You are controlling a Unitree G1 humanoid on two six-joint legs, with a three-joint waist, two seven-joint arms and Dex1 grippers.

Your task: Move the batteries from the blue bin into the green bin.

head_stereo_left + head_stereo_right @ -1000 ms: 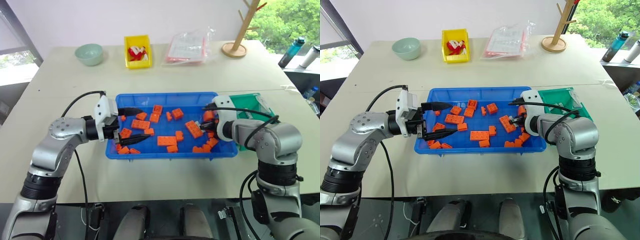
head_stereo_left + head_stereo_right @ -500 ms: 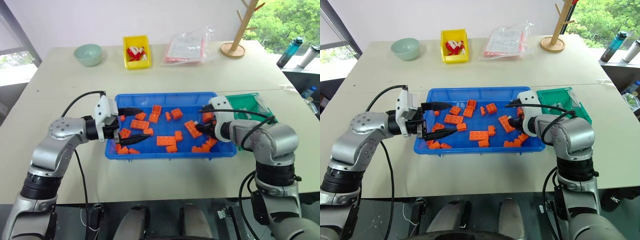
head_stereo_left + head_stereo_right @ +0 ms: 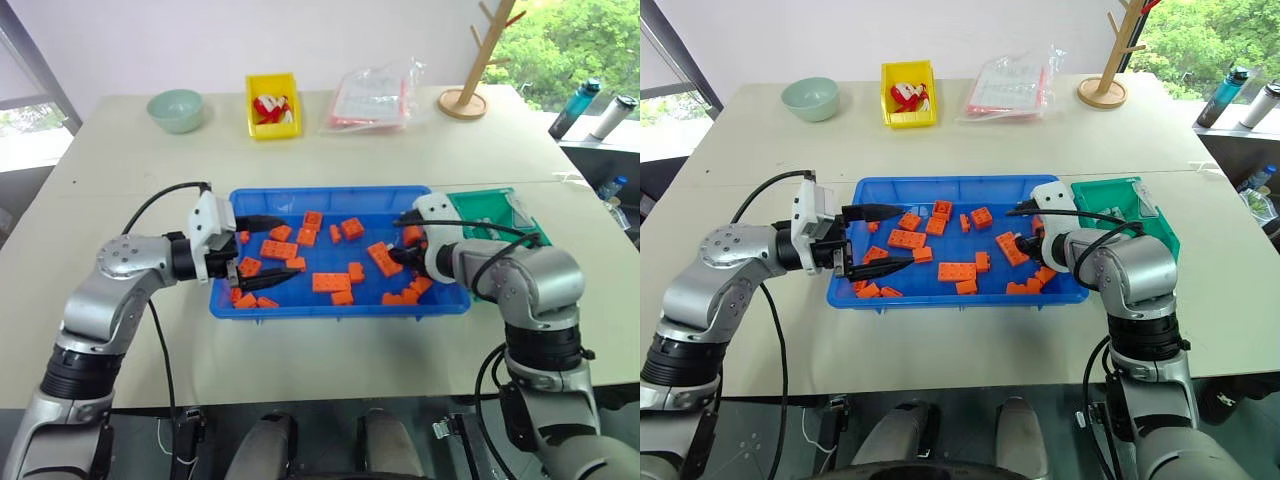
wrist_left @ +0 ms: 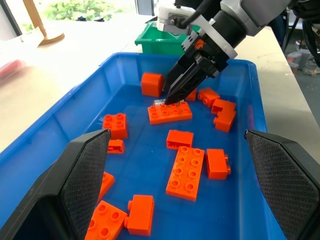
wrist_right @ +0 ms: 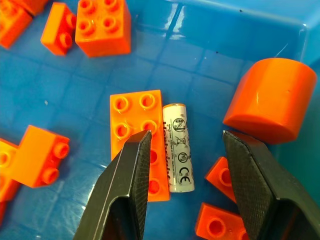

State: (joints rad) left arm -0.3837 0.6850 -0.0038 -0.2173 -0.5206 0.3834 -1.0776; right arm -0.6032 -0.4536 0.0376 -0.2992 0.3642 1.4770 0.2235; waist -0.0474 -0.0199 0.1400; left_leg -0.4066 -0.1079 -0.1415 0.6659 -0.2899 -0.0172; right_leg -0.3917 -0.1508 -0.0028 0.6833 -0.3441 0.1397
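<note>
Hovering over the blue bin [image 3: 330, 306] at its near-left corner, the left gripper [image 3: 275, 248] has its fingers spread and holds nothing. Farther along, at the bin's right end, the right gripper [image 5: 190, 165] stands parted, straddling one battery [image 5: 178, 147] that lies on the bin floor, touching a long orange block [image 5: 140, 135]. Beyond the right arm sits the green bin [image 3: 490, 212].

A lab: bare worktable [image 3: 330, 370] with sorting bins (window beside).
</note>
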